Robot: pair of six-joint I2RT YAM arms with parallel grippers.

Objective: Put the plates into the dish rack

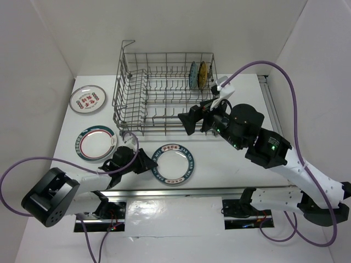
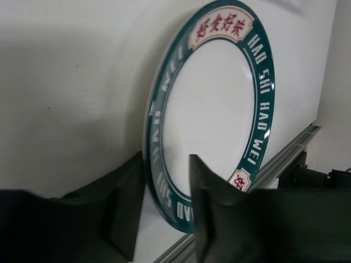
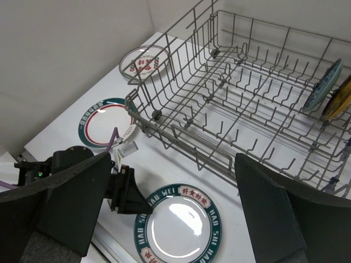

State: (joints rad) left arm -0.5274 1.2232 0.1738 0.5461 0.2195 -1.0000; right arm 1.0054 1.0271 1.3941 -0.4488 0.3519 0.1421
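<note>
Left gripper (image 1: 147,163) straddles one plate (image 1: 174,163); two plates (image 1: 192,75) (image 1: 202,74) racked, two plates (image 1: 88,99) (image 1: 96,143) loose.

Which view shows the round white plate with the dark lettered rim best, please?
Top external: the lettered plate lies nearly whole, seen from above. Right wrist shows it obliquely; left wrist only part, its rim between the left gripper's fingers.

the dish rack (image 1: 164,125) is bare grey metal wire, dully shiny. the lettered-rim plate (image 2: 211,120) looks glazed, smooth and glossy. the worktop (image 1: 230,159) is matt white, the left claw (image 2: 166,181) matt black plastic.
</note>
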